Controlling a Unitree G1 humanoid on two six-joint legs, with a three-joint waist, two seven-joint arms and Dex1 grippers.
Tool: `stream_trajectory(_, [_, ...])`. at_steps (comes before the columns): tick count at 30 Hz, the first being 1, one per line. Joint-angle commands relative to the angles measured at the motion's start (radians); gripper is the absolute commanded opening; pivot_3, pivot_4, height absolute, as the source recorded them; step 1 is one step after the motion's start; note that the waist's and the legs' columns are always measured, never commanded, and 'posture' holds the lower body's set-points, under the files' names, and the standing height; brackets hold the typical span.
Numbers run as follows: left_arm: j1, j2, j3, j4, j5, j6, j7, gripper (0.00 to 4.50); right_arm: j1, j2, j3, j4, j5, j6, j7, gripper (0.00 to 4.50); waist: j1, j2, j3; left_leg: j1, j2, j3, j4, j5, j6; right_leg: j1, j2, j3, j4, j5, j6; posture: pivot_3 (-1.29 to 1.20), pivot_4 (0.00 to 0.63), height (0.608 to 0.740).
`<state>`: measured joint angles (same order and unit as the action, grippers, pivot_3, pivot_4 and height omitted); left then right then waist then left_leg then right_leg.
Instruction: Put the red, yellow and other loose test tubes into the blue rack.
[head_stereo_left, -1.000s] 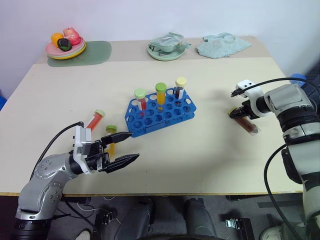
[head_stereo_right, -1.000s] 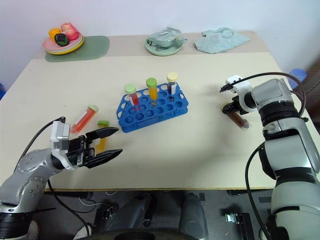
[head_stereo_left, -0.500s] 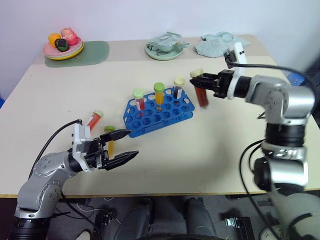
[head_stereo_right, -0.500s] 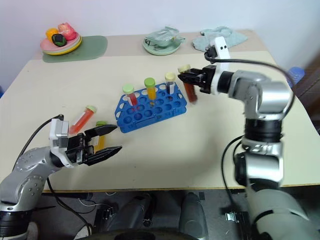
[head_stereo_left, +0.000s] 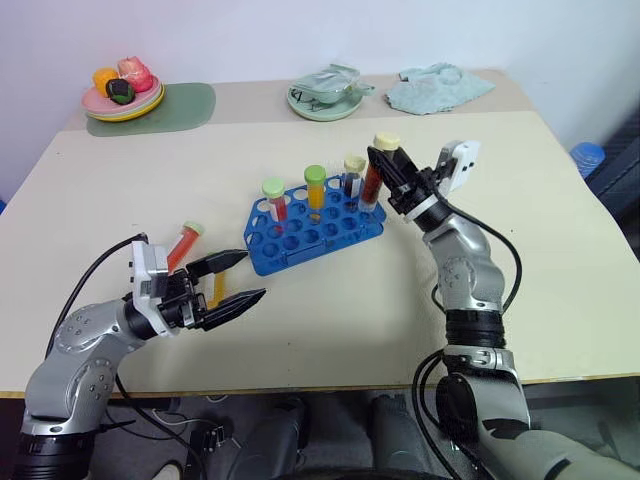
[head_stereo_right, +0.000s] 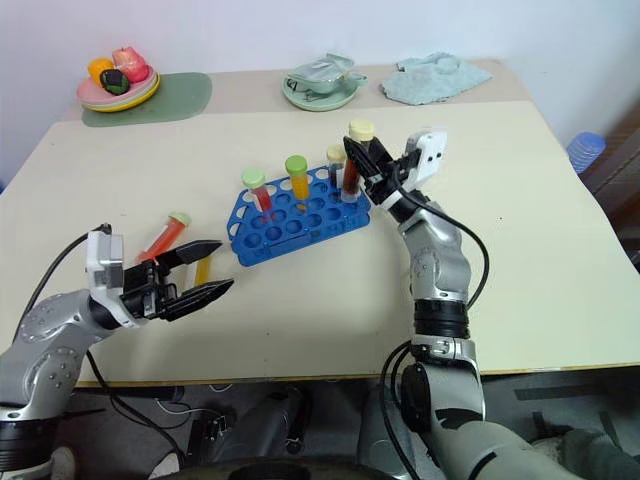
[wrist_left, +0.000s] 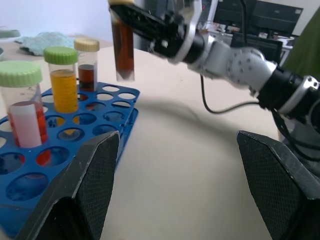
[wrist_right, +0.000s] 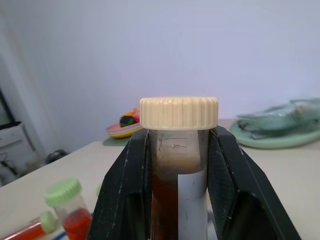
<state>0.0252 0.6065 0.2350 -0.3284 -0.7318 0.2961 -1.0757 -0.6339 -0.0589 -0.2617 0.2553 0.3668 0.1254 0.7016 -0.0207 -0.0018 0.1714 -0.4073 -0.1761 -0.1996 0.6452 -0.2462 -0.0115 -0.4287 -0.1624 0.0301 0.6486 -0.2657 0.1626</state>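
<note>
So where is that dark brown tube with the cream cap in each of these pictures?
Left eye view: dark brown tube, upright in the right gripper, over the blue rack's right end.
Right eye view: same place.
Left wrist view: top, above the rack.
Right wrist view: centre, between the fingers.
Shared landmark: the blue rack.

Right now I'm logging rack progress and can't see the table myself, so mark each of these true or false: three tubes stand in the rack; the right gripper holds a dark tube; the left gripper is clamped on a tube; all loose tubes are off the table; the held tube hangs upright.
1. Three tubes stand in the blue rack. True.
2. The right gripper holds the dark brown tube. True.
3. The left gripper is clamped on a tube. False: its jaws are open and empty.
4. All loose tubes are off the table. False: the red tube and the yellow-orange tube lie by the left gripper.
5. The held tube hangs upright, cap up. True, above the rack's right end.
</note>
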Motion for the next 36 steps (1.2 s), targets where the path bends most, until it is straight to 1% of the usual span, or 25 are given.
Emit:
stream_trajectory(1, [0.002, 0.003, 0.045, -0.023, -0.025, -0.011, 0.013, 3.83, -0.009, 0.004, 0.015, 0.026, 0.014, -0.087, 0.000, 1.03, 0.000, 0.000, 0.000, 0.000, 0.000, 0.000, 0.000, 0.000, 0.000, 0.000, 0.000, 0.000, 0.000, 0.000, 0.000, 0.00, 0.150, 0.740])
stream_trajectory(8, [0.013, 0.006, 0.059, -0.047, -0.024, -0.005, 0.036, 3.83, 0.009, 0.003, 0.049, 0.159, 0.004, -0.189, 0.027, 1.03, -0.001, 0.000, 0.000, 0.001, 0.003, 0.000, 0.000, 0.000, -0.001, 0.000, 0.003, 0.002, 0.000, 0.001, -0.001, 0.00, 0.150, 0.740])
stream_trajectory(15, [0.032, 0.009, 0.061, -0.067, -0.025, -0.005, 0.054, 3.83, 0.022, -0.012, 0.079, 0.235, -0.015, -0.276, 0.047, 1.03, 0.000, 0.000, -0.001, 0.005, 0.012, 0.003, -0.001, -0.002, -0.006, 0.001, 0.013, 0.005, -0.001, 0.003, -0.005, 0.00, 0.150, 0.740])
stream_trajectory(20, [0.037, 0.002, 0.049, -0.073, -0.022, -0.008, 0.066, 3.83, 0.031, -0.023, 0.110, 0.289, -0.056, -0.373, 0.053, 1.03, 0.000, 0.000, -0.001, 0.009, 0.013, 0.006, -0.004, -0.002, -0.006, 0.002, 0.013, 0.008, -0.001, 0.003, -0.006, 0.00, 0.150, 0.740])
stream_trajectory(25, [0.038, 0.003, 0.047, -0.073, -0.024, -0.009, 0.068, 3.83, 0.027, -0.031, 0.114, 0.336, -0.052, -0.428, 0.066, 1.03, 0.001, 0.000, -0.001, 0.014, 0.013, 0.009, -0.009, -0.002, -0.006, 0.004, 0.013, 0.012, -0.001, 0.003, -0.006, 0.00, 0.150, 0.740])
stream_trajectory(26, [0.038, 0.003, 0.047, -0.074, -0.026, -0.008, 0.068, 3.83, 0.026, -0.032, 0.114, 0.341, -0.050, -0.444, 0.068, 1.44, 0.001, 0.000, -0.001, 0.015, 0.013, 0.010, -0.011, -0.002, -0.006, 0.004, 0.013, 0.012, -0.002, 0.003, -0.006, 0.00, 0.150, 0.740])
stream_trajectory(27, [0.040, 0.002, 0.048, -0.076, -0.029, -0.007, 0.069, 3.83, 0.027, -0.032, 0.111, 0.344, -0.051, -0.461, 0.062, 1.93, 0.001, 0.000, -0.001, 0.016, 0.013, 0.010, -0.013, -0.002, -0.006, 0.004, 0.013, 0.013, -0.002, 0.003, -0.006, 0.00, 0.150, 0.740])
stream_trajectory(28, [0.041, 0.000, 0.048, -0.078, -0.032, -0.005, 0.072, 3.83, 0.027, -0.032, 0.110, 0.348, -0.053, -0.479, 0.056, 2.29, 0.001, 0.000, -0.001, 0.016, 0.013, 0.010, -0.013, -0.002, -0.006, 0.003, 0.013, 0.013, -0.002, 0.003, -0.006, 0.00, 0.150, 0.740])
stream_trajectory(29, [0.043, -0.003, 0.048, -0.078, -0.035, -0.005, 0.074, 3.83, 0.027, -0.034, 0.111, 0.354, -0.066, -0.515, 0.045, 2.87, 0.001, 0.000, -0.001, 0.016, 0.014, 0.010, -0.014, -0.002, -0.006, 0.003, 0.013, 0.013, -0.002, 0.003, -0.006, 0.00, 0.150, 0.740])
stream_trajectory(32, [0.048, -0.020, 0.053, -0.074, -0.048, -0.005, 0.093, 3.83, 0.046, -0.037, 0.118, 0.347, -0.088, -0.599, 0.033, 4.34, -0.001, 0.000, -0.001, 0.016, 0.014, 0.011, -0.015, -0.002, -0.007, 0.002, 0.014, 0.013, -0.002, 0.003, -0.006, 0.00, 0.150, 0.740])
stream_trajectory(36, [0.042, -0.064, 0.065, -0.081, -0.057, 0.008, 0.188, 3.83, 0.098, -0.079, 0.161, 0.284, -0.141, -0.634, 0.039, 4.34, 0.001, 0.000, -0.001, 0.016, 0.015, 0.011, -0.015, -0.001, -0.007, 0.002, 0.014, 0.013, -0.002, 0.003, -0.006, 0.00, 0.150, 0.740])
